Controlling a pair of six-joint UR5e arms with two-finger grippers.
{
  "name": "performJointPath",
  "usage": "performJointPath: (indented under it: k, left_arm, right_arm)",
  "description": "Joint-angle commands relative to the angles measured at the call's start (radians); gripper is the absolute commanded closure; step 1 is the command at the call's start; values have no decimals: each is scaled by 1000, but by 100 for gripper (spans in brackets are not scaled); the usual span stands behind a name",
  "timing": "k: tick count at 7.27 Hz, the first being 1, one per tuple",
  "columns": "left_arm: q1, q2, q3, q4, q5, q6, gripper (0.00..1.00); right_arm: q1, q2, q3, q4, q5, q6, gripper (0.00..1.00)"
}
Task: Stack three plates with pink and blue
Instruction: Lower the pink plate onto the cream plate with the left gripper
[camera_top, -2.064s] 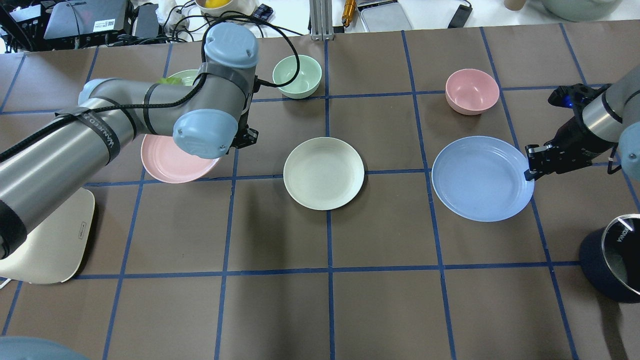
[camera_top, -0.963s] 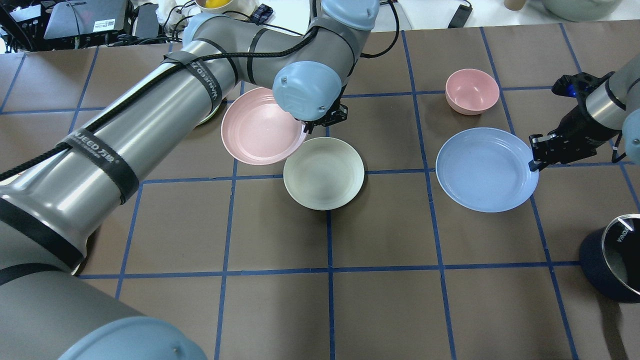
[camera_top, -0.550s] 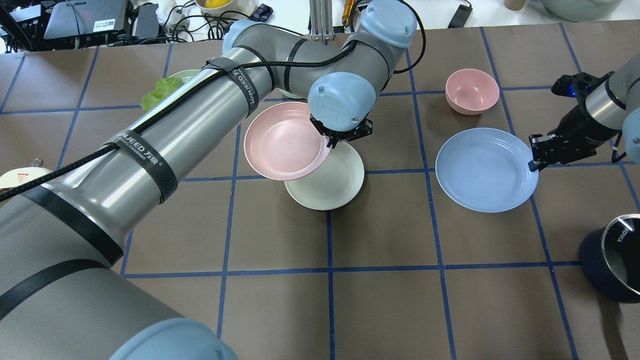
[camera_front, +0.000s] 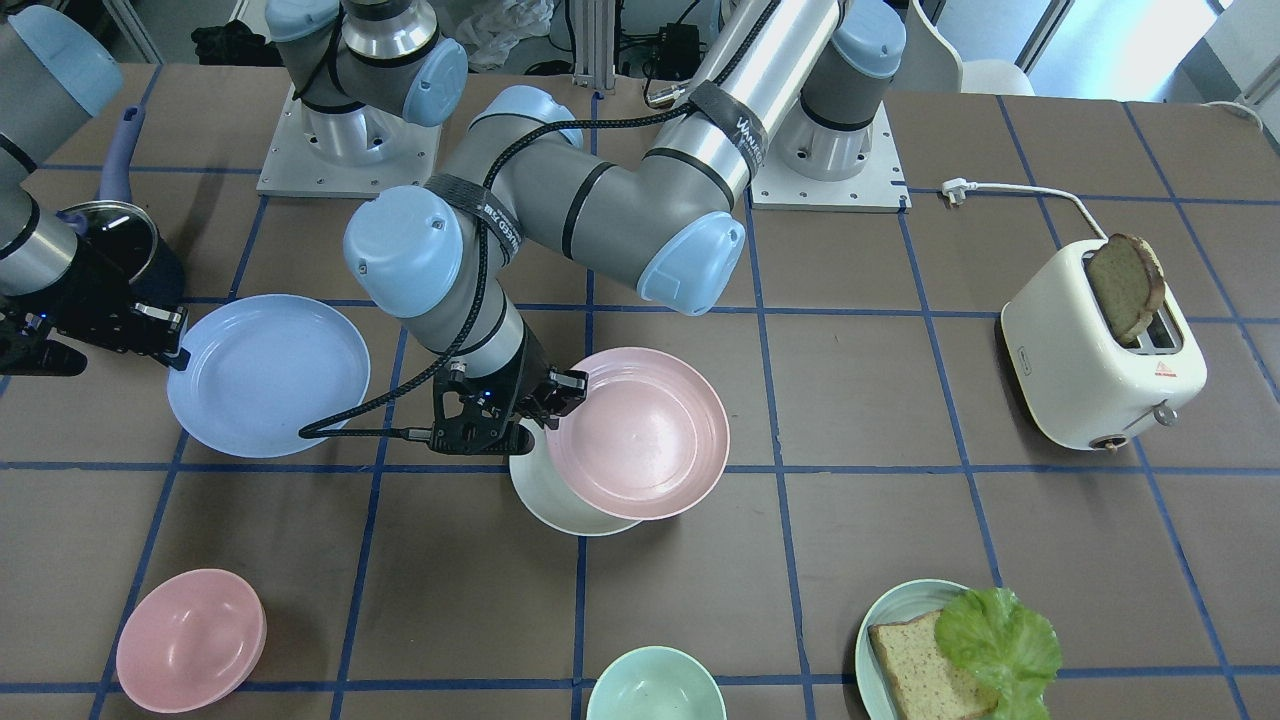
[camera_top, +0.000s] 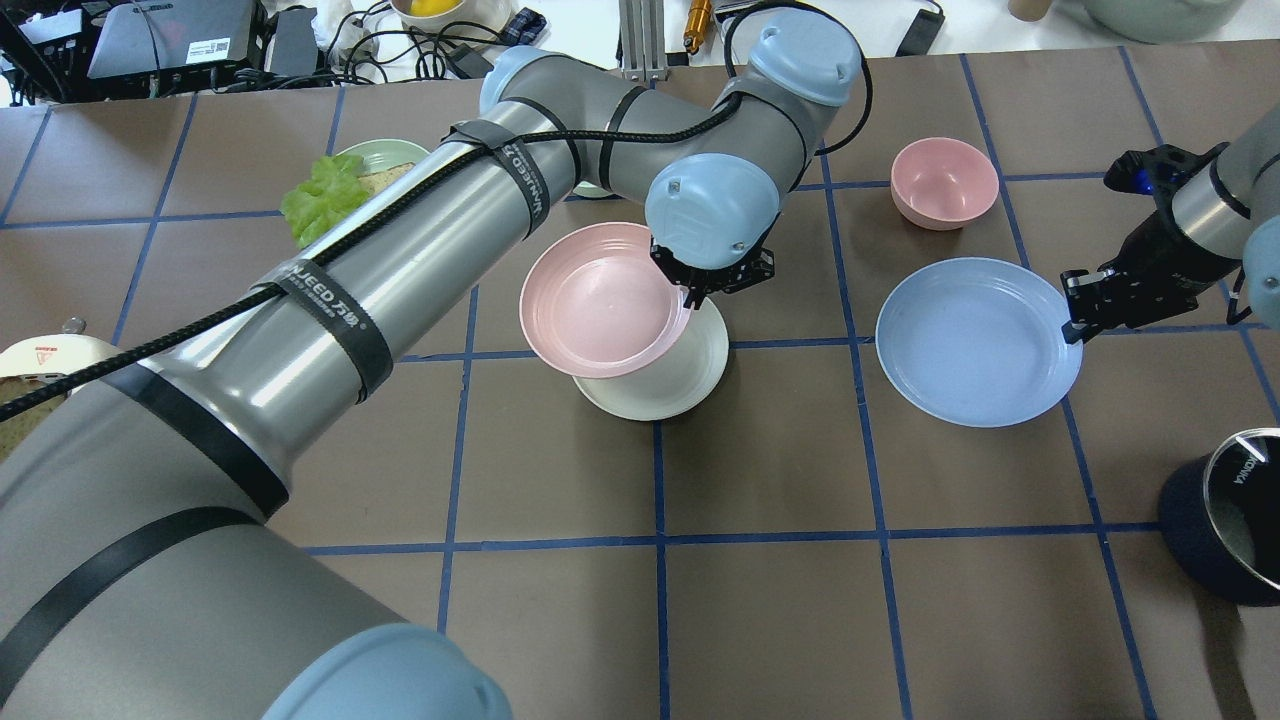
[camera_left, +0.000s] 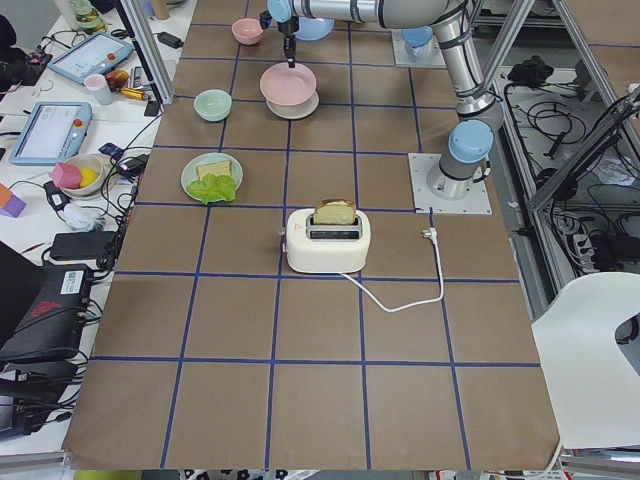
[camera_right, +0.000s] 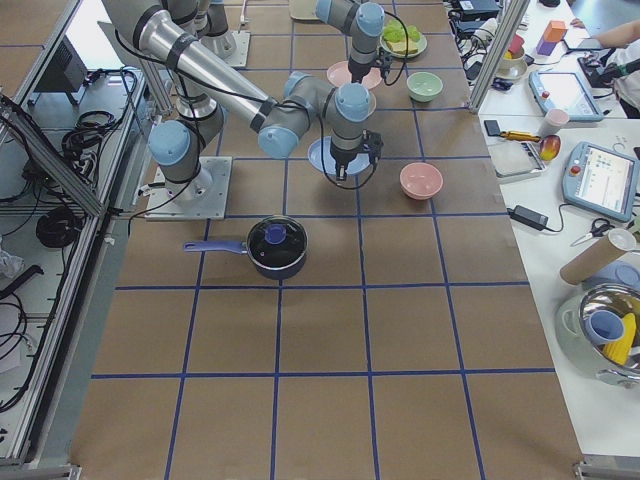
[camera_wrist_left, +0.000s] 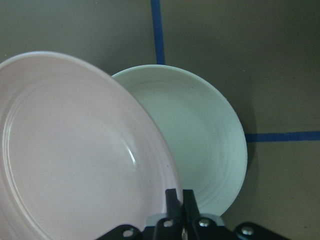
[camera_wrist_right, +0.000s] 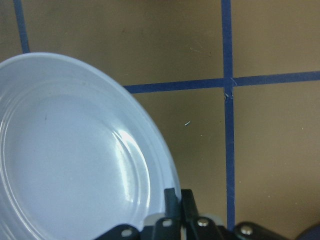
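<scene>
My left gripper (camera_top: 693, 295) is shut on the rim of the pale pink plate (camera_top: 600, 300) and holds it tilted, partly over the cream-white plate (camera_top: 670, 385) on the table. In the left wrist view the pink plate (camera_wrist_left: 75, 160) covers the left part of the cream plate (camera_wrist_left: 200, 130). My right gripper (camera_top: 1070, 325) is shut on the right rim of the light blue plate (camera_top: 975, 340). The right wrist view shows that plate (camera_wrist_right: 65, 165) above the brown table.
A pink bowl (camera_top: 943, 180) stands beyond the blue plate. A dark pot (camera_top: 1235, 510) is at the right edge. A teal plate with bread and lettuce (camera_front: 950, 650), a mint bowl (camera_front: 655, 685) and a toaster (camera_front: 1100, 350) stand around the table's middle.
My left arm has carried the pink plate rightward from the table's left until it overlaps the cream plate. The right gripper and blue plate have shifted only slightly.
</scene>
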Motion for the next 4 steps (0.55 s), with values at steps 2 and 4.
performJointPath:
  k: [2, 4]
  left_arm:
    - [-21, -37, 4, -27, -3, -22, 100]
    - [-29, -58, 5, -24, -6, -39, 100]
  right_arm:
    - [0, 1, 0, 1, -2, 1, 100]
    - [0, 0, 0, -2, -11, -1, 100]
